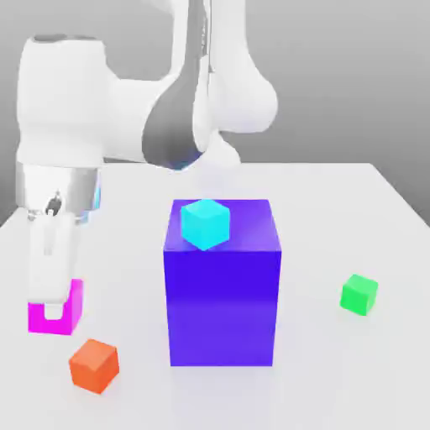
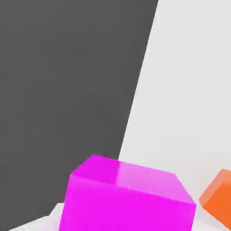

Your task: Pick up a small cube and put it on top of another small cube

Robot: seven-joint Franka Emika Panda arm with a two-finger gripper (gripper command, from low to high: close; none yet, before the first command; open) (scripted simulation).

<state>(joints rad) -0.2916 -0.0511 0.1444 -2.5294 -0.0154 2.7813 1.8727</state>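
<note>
Fingers (image 1: 52,309): we see them pinching the magenta cube (image 1: 70,307) from above.
Magenta cube: near the bench's (image 1: 336,378) left edge in the exterior view, just behind the orange cube (image 1: 93,365).
Cyan cube (image 1: 205,222): atop the blue-purple block (image 1: 222,302), mid-bench.
Green cube (image 1: 359,294): toward the right edge.

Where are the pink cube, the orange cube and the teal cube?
pink cube (image 2: 131,198), hand view, front face
orange cube (image 1: 92,365), exterior view, front face
teal cube (image 1: 204,223), exterior view, front corner, atop the big blue block (image 1: 222,311)
</note>
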